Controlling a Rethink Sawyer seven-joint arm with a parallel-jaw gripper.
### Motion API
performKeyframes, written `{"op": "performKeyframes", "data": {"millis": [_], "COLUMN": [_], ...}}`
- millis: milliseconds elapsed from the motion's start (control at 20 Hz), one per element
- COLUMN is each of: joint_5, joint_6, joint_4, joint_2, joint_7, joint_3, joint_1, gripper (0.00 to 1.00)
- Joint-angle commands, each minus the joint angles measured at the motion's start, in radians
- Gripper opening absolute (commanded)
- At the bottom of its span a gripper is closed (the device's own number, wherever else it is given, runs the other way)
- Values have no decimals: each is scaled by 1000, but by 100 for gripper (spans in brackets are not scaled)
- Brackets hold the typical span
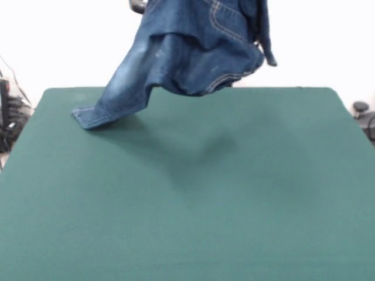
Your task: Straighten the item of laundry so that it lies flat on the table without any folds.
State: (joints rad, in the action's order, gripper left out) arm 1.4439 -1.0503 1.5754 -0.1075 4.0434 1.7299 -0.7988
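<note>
Small blue denim jeans (193, 52) with faded pale patches and orange-tan stitching, hanging from the top edge of the front view above the far part of the wide dark green cloth-topped counter (187, 211). One leg slopes down to the left; its hemmed end rests on the counter near the far left corner. The bunched remainder hangs clear, casting a shadow below. A small dark part shows at the top edge beside the denim; whether the hand is apart or clamped cannot be told.

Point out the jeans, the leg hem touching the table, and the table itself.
jeans (193, 52): front view, on the hanging denim body.
leg hem (88, 117): front view, on the hemmed end resting on the cloth.
table (234, 205): front view, on the bare green top.
</note>
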Motion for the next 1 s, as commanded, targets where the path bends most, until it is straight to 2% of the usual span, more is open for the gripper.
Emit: {"op": "performKeyframes", "data": {"millis": [50, 300, 650, 1000], "joint_5": [-2, -22, -8, 18], "joint_6": [-3, -14, -27, -60], "joint_4": [-178, -184, -156, -216], "joint_2": [12, 14, 42, 16], "joint_7": [241, 311, 279, 274], "joint_3": [-65, -67, -86, -87], "joint_1": [90, 94, 76, 113], "gripper": [100, 100, 100, 100]}}
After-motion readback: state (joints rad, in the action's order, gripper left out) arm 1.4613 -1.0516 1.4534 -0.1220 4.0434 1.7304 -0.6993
